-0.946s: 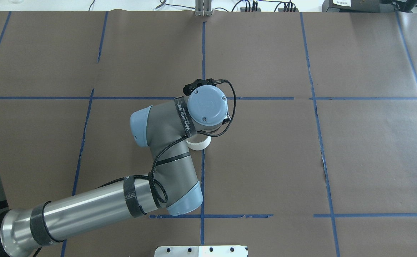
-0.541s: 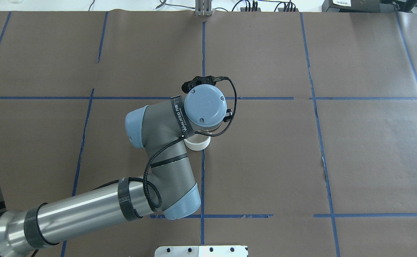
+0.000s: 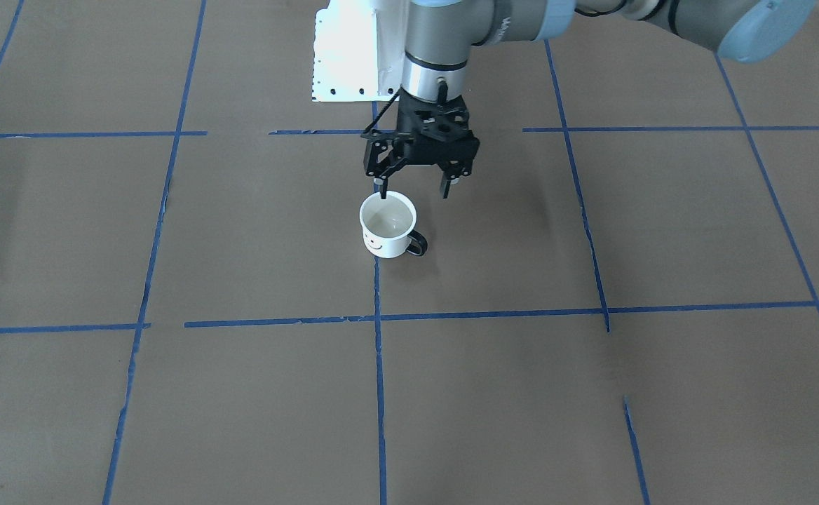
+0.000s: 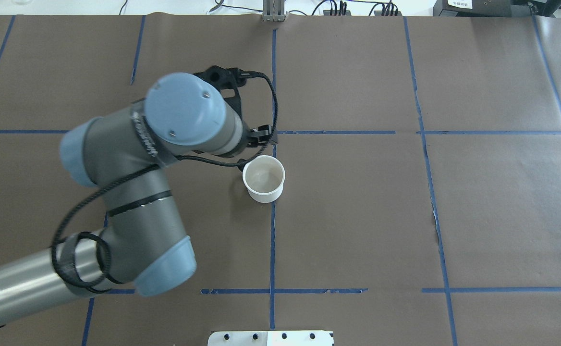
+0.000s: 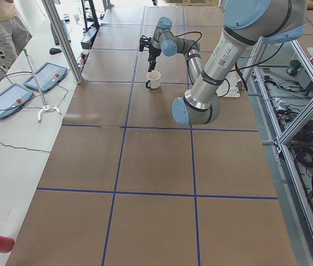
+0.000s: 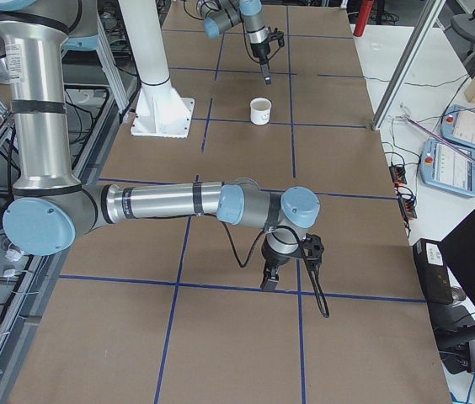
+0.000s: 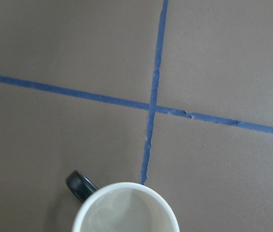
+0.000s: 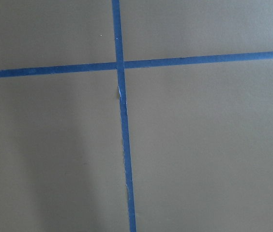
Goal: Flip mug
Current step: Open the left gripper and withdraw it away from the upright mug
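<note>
The white mug (image 3: pixel 387 226) stands upright, mouth up, on the brown table, with its smiley face and black handle (image 3: pixel 418 244) showing in the front-facing view. It also shows in the overhead view (image 4: pixel 263 179), the left wrist view (image 7: pixel 127 209) and both side views (image 5: pixel 154 79) (image 6: pixel 260 110). My left gripper (image 3: pixel 414 191) is open and empty, hanging above the mug, its fingertips off to the side of the rim. My right gripper (image 6: pixel 274 273) hangs low over the table far from the mug; I cannot tell if it is open or shut.
Blue tape lines (image 4: pixel 272 240) grid the brown paper. A white base plate (image 3: pixel 343 59) lies at the robot's side of the table. Control pendants (image 5: pixel 45 76) lie on the white side table, and a person (image 5: pixel 1 25) stands there.
My left arm has lifted and swung toward the overhead view's left, uncovering the mug. The mug stays upright in the same spot.
</note>
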`<state>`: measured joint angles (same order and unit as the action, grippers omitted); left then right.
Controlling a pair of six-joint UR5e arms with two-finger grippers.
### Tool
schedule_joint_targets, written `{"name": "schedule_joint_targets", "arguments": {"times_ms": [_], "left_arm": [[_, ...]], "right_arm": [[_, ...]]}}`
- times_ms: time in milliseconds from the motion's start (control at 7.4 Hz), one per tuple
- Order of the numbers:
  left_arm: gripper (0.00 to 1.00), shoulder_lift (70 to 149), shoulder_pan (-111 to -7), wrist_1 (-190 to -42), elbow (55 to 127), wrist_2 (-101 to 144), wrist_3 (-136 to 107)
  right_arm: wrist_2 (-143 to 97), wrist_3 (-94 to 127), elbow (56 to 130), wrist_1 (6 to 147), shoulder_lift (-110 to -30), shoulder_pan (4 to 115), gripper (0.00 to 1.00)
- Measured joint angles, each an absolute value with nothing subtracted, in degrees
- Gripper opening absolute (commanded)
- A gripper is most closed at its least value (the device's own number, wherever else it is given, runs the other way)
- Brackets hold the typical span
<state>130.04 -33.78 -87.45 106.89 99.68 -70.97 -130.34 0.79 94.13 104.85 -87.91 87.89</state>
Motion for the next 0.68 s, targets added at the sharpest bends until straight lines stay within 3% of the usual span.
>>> {"name": "schedule_joint_targets", "arguments": {"times_ms": [405, 676], "left_arm": [[1.0, 114.6, -52.0, -87.6, 111.5, 116.3, -41.6], [1.0, 105.1, -67.2, -87.7, 107.5, 125.9, -16.4]], "right_arm": [[-130.3, 0.8, 94.1, 104.9, -87.9, 87.9, 1.0], [-130.3, 0.8, 94.1, 104.9, -87.9, 87.9, 1.0]]}}
